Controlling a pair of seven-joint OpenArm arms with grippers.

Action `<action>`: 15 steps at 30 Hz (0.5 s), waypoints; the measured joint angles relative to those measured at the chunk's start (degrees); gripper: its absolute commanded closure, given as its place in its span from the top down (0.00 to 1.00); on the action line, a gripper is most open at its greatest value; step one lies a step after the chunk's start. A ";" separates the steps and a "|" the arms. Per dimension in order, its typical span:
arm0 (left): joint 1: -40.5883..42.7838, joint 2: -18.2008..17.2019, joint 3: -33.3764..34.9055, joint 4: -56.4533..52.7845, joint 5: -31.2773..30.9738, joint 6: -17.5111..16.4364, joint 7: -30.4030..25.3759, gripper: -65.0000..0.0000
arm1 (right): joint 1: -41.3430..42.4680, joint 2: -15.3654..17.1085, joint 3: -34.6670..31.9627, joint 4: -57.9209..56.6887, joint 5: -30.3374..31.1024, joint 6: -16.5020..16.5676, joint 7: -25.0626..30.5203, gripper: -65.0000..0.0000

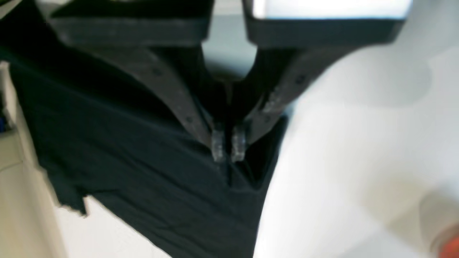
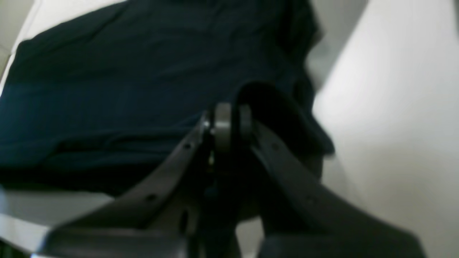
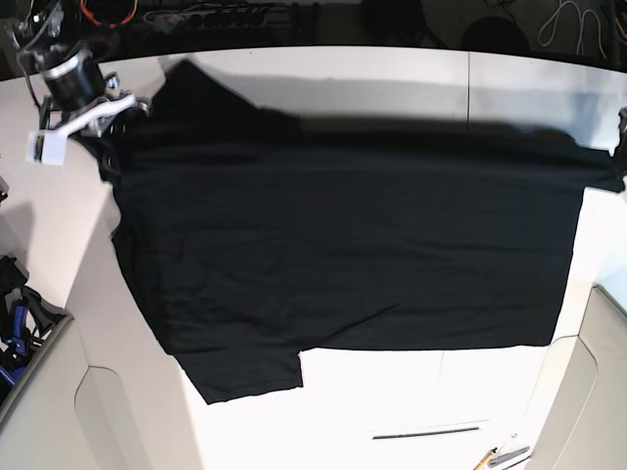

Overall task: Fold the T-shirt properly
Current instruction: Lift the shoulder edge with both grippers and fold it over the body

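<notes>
The black T-shirt [image 3: 343, 245] hangs spread wide over the white table [image 3: 392, 392], plain side showing, with a sleeve at the lower left. No print shows. My right gripper [image 2: 229, 122] is shut on a fold of the shirt's edge. In the base view it [image 3: 125, 106] holds the shirt's upper left corner. My left gripper [image 1: 227, 147] is shut on the black cloth [image 1: 143, 161] near its edge. In the base view it is at the far right frame edge and mostly out of view. The shirt fills the upper left of the right wrist view [image 2: 125, 89].
A thin dark rod [image 3: 426, 432] lies on the table near the front, with pencils [image 3: 500, 456] beside it. Cables run along the back edge [image 3: 196, 15]. A blue object [image 3: 15, 323] sits off the table's left. An orange-tipped object [image 1: 448, 243] lies at lower right.
</notes>
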 measured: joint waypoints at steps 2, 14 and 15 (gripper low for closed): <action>-1.53 -0.59 2.16 0.00 4.15 0.00 -2.29 0.00 | 3.61 0.00 0.00 -2.99 0.00 0.11 0.04 0.00; -4.20 -0.92 12.39 0.00 20.28 4.66 -11.74 0.00 | 18.99 0.00 -2.91 -21.94 -0.42 0.81 0.26 0.00; -4.17 -0.92 12.72 -0.02 20.76 5.09 -11.85 0.00 | 19.80 0.00 -3.58 -22.49 -0.48 0.87 0.26 0.00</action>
